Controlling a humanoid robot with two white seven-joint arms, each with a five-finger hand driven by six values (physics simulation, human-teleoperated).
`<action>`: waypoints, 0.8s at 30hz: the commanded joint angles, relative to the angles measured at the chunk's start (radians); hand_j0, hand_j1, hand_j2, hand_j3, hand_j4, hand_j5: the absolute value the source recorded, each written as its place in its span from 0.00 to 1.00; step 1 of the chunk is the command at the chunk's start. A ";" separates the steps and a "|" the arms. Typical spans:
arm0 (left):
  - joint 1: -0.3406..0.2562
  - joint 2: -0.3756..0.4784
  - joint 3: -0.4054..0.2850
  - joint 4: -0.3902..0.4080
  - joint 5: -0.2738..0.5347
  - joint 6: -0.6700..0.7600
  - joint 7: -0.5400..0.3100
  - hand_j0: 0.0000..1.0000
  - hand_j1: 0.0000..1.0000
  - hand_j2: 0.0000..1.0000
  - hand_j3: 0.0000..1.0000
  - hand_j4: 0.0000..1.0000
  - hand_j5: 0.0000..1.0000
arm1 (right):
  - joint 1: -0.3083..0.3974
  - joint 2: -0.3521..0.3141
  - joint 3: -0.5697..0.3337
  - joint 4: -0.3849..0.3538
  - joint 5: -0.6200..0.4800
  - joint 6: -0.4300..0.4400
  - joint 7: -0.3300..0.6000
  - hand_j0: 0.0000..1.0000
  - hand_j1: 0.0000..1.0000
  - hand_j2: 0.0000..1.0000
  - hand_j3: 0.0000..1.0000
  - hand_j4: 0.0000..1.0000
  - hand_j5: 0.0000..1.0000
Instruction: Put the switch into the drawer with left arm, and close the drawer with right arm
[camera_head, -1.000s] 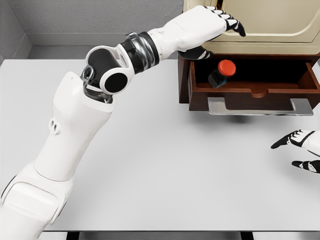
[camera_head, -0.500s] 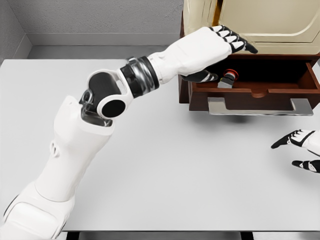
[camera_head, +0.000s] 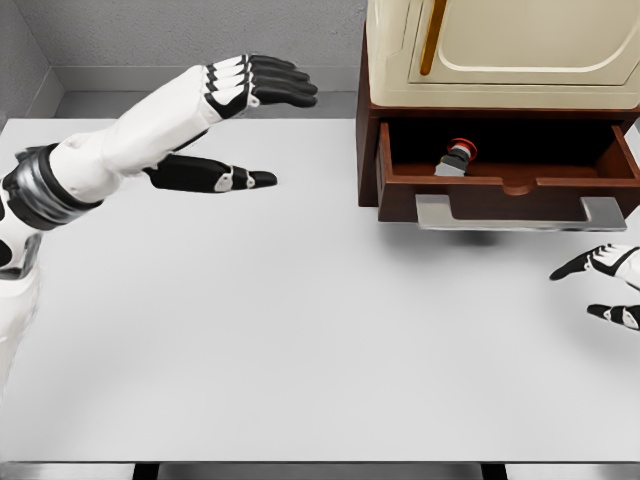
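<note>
The switch (camera_head: 455, 158), a small grey body with a red button, lies inside the open brown drawer (camera_head: 500, 185) at the table's far right. The drawer has a flat metal handle (camera_head: 518, 213) along its front. My left hand (camera_head: 250, 130) hovers over the table well to the left of the drawer, fingers spread and holding nothing. Only the fingertips of my right hand (camera_head: 605, 290) show at the right edge, below the drawer front, open and empty.
A cream cabinet (camera_head: 500, 50) with a door sits on top of the drawer unit. The grey table (camera_head: 300, 330) spreads below both hands. A grey wall runs along the table's back edge.
The switch dropped from my left hand into the drawer and settled there. My left arm then pulled back leftward away from the cabinet. The right hand shifted slightly.
</note>
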 joint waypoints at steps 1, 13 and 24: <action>0.011 0.110 0.068 -0.001 0.133 -0.003 0.001 0.87 0.87 0.87 0.87 0.87 0.87 | 0.000 -0.003 -0.001 -0.002 -0.027 0.001 -0.001 0.68 0.68 0.68 0.68 0.68 0.68; 0.284 0.256 0.216 0.343 -0.255 -0.003 0.001 1.00 1.00 1.00 1.00 1.00 1.00 | -0.038 0.006 0.013 -0.003 -0.066 0.001 0.004 0.68 0.68 0.68 0.68 0.68 0.68; 0.422 0.236 0.169 0.358 0.038 -0.003 0.001 1.00 1.00 1.00 1.00 1.00 1.00 | -0.156 0.014 0.111 -0.008 -0.054 0.001 0.006 0.68 0.68 0.68 0.68 0.68 0.68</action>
